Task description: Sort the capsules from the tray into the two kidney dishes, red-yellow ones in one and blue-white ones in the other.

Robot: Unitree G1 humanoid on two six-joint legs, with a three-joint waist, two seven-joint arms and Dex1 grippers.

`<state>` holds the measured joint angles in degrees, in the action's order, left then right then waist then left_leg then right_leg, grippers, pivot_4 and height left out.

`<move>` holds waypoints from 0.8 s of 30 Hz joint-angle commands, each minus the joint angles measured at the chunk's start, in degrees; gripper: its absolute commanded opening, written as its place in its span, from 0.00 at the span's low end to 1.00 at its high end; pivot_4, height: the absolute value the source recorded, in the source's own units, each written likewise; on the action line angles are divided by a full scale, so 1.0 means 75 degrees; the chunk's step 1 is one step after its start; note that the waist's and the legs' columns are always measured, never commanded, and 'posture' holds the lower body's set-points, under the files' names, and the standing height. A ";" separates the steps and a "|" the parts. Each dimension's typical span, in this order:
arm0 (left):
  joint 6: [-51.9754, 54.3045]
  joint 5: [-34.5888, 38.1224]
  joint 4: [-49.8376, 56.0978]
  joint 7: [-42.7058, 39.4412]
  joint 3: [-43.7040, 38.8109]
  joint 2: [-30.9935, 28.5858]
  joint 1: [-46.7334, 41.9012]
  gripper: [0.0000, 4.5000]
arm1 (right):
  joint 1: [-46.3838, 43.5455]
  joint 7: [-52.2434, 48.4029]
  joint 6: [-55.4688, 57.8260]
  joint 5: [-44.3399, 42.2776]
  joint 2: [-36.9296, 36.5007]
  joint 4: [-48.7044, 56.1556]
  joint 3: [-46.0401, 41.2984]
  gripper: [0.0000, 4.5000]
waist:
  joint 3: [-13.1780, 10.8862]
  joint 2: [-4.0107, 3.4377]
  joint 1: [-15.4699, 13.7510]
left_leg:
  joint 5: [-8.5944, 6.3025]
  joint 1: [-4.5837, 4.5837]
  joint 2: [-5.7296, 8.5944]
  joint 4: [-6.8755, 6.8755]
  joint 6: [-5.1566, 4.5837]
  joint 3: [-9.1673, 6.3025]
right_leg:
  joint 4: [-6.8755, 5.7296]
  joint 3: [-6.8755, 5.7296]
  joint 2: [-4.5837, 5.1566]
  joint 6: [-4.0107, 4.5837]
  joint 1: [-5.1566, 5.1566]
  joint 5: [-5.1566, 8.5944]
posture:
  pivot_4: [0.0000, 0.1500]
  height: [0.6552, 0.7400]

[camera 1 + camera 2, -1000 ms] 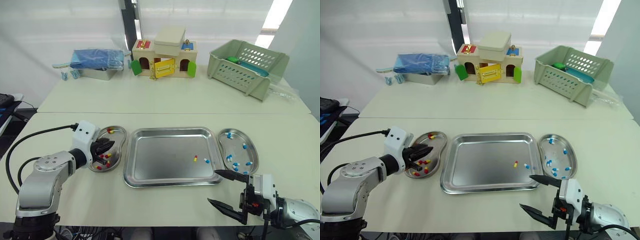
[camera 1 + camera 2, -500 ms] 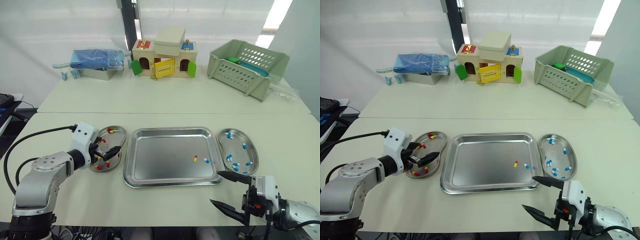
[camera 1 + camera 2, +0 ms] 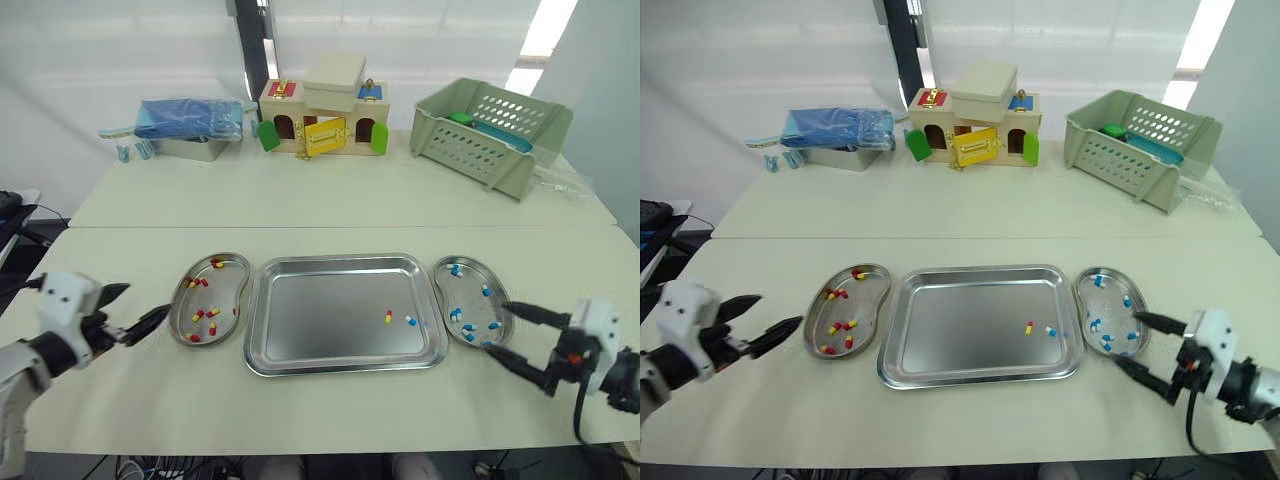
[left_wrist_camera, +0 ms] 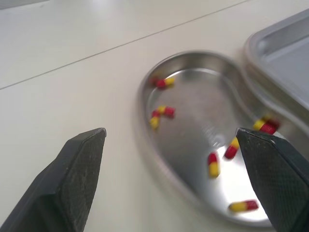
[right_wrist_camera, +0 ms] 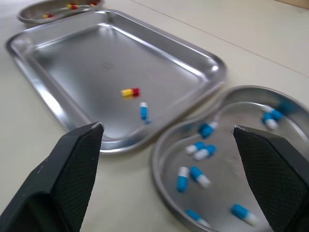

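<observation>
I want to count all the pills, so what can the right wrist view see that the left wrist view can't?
Right wrist view, not the left: the blue-white dish with its blue-white capsules, a red-yellow capsule and a blue-white capsule lying in the tray, and the open right gripper. Left wrist view, not the right: the open left gripper. Both: the tray and the red-yellow dish holding red-yellow capsules.
</observation>
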<state>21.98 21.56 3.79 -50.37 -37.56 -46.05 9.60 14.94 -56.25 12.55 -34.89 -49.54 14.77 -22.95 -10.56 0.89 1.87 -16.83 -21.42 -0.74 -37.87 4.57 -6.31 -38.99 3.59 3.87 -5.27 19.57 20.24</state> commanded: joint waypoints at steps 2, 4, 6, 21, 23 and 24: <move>-0.0968 -0.0320 -0.1124 -0.0092 -0.1036 -0.0440 0.0623 0.99 | -0.0509 -0.0207 0.0112 0.0282 -0.0535 -0.1379 -0.0648 1.00 | -0.0001 0.0000 0.0002 | 0.0000 0.0000 0.0001 0.0002 -0.0001 0.0004 | 0.0001 0.0002 0.0001 0.0000 0.0001 0.0000 | 1.00 1.00; -0.1255 -0.0387 -0.1533 -0.0067 -0.1154 -0.0521 0.0771 0.99 | -0.0748 -0.0395 0.0034 0.0437 -0.0672 -0.1981 -0.0638 1.00 | -0.0001 0.0001 -0.0014 | 0.0000 0.0000 0.0000 0.0002 -0.0001 0.0006 | 0.0001 0.0000 0.0001 0.0000 0.0001 0.0000 | 1.00 1.00; -0.1498 -0.0441 -0.1909 -0.0089 -0.1258 -0.0604 0.0895 0.99 | -0.1064 -0.0550 -0.0073 0.0603 -0.0798 -0.2644 -0.0613 1.00 | -0.0002 0.0002 -0.0013 | 0.0000 -0.0001 0.0000 0.0002 -0.0001 0.0004 | 0.0001 -0.0003 0.0002 0.0000 0.0000 0.0000 | 1.00 1.00; -0.1726 -0.0192 -0.1921 0.0026 -0.1250 -0.0468 0.0972 0.99 | -0.2277 -0.1092 -0.0679 0.1327 -0.0857 -0.4461 -0.0314 1.00 | -0.0003 0.0000 0.0064 | 0.0000 -0.0001 -0.0003 0.0004 0.0000 0.0011 | -0.0004 0.0001 0.0004 0.0000 0.0006 0.0000 | 1.00 1.00; -0.1635 0.0204 -0.1445 -0.0233 -0.1243 -0.0248 0.1060 0.99 | -0.2324 -0.1134 -0.0715 0.1353 -0.0866 -0.4562 -0.0290 1.00 | -0.0002 -0.0001 0.0066 | 0.0000 -0.0001 -0.0003 0.0004 0.0000 0.0012 | -0.0003 0.0002 0.0004 0.0000 0.0006 0.0000 | 1.00 1.00; -0.1635 0.0466 -0.1230 -0.0365 -0.1214 -0.0120 0.1005 0.99 | -0.2345 -0.1168 -0.0755 0.1380 -0.0869 -0.4593 -0.0256 1.00 | -0.0002 -0.0001 0.0067 | 0.0000 -0.0001 -0.0003 0.0004 0.0000 0.0015 | -0.0003 0.0003 0.0005 0.0000 0.0006 0.0000 | 1.00 1.00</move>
<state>9.83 21.64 -8.94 -51.62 -45.36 -47.71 17.21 -1.83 -64.29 8.05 -24.89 -55.30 -19.63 -24.22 -10.58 0.89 2.38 -16.84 -21.43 -0.76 -37.84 4.57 -6.19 -39.01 3.62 3.91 -5.27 19.61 20.24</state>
